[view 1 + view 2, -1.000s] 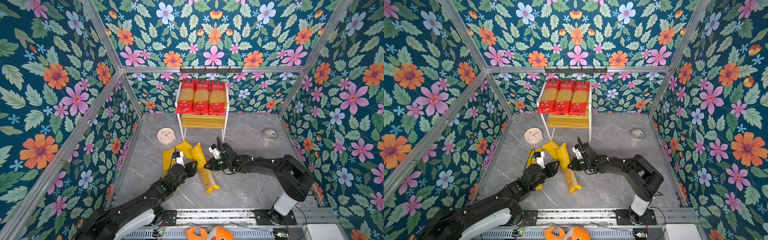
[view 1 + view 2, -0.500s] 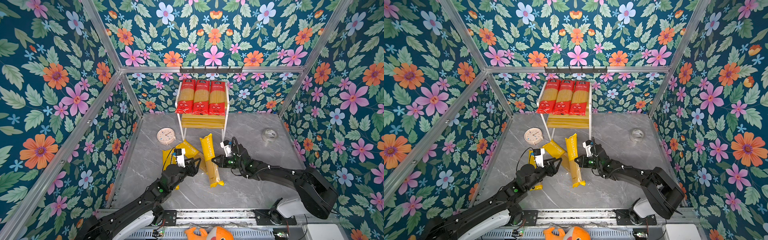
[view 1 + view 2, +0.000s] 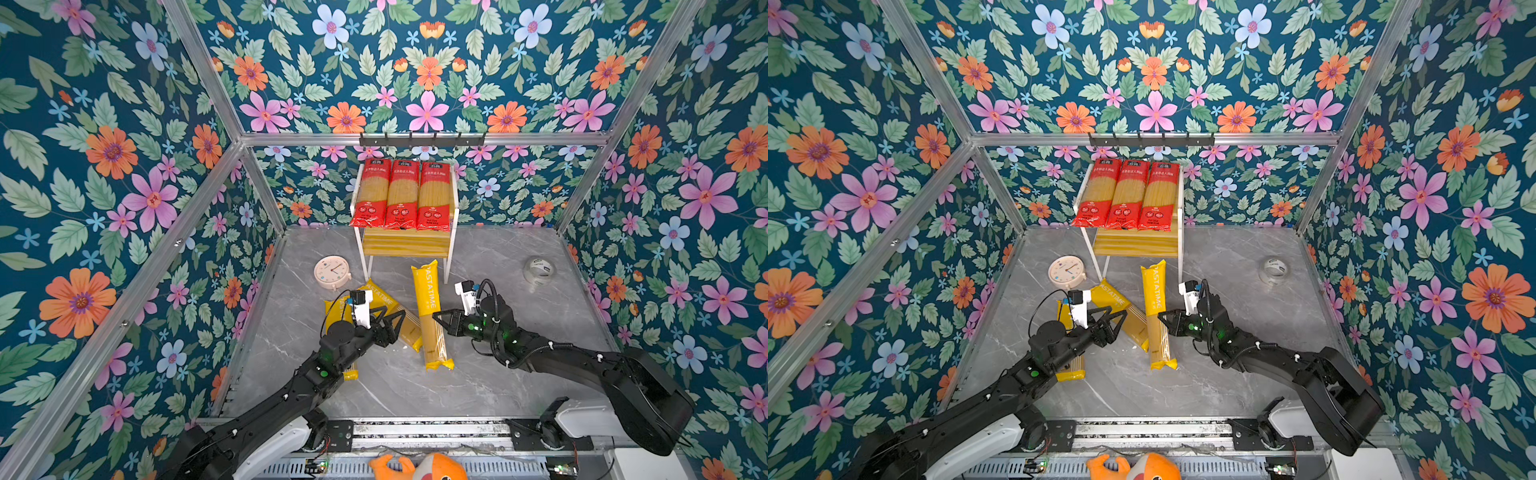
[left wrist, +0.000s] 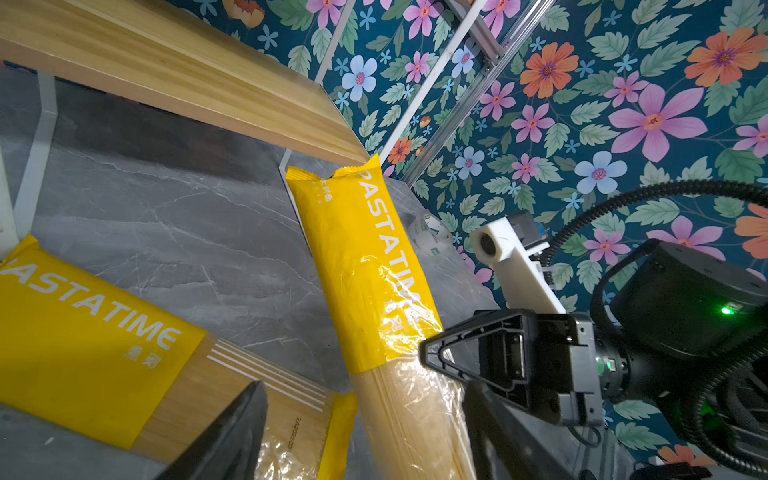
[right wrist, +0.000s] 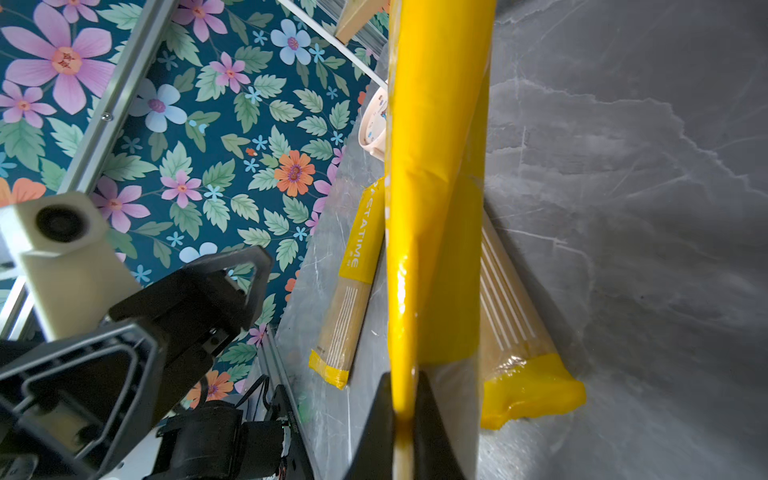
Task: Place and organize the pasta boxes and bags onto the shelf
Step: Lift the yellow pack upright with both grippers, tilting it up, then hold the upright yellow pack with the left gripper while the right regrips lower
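Note:
Three red-ended pasta packets (image 3: 401, 195) lie side by side on the top tier of the shelf (image 3: 405, 245). My right gripper (image 3: 436, 318) is shut on the side seam of a yellow PASTATIME packet (image 3: 426, 291), which points lengthwise at the shelf's lower board (image 4: 187, 70). In the right wrist view this packet (image 5: 432, 166) stands on edge between the fingers. My left gripper (image 3: 394, 326) is open just left of it, over a slanted yellow packet (image 3: 382, 297). A third yellow packet (image 3: 351, 374) lies partly under the left arm.
A round clock (image 3: 331, 272) sits left of the shelf legs and a tape roll (image 3: 539, 271) at the back right. A black hook rail (image 3: 422, 139) hangs above the shelf. An orange plush toy (image 3: 415, 469) lies by the front rail.
The right gripper has swung its yellow packet from a slant until it points at the shelf, and moved right. The left gripper's jaws have spread wider.

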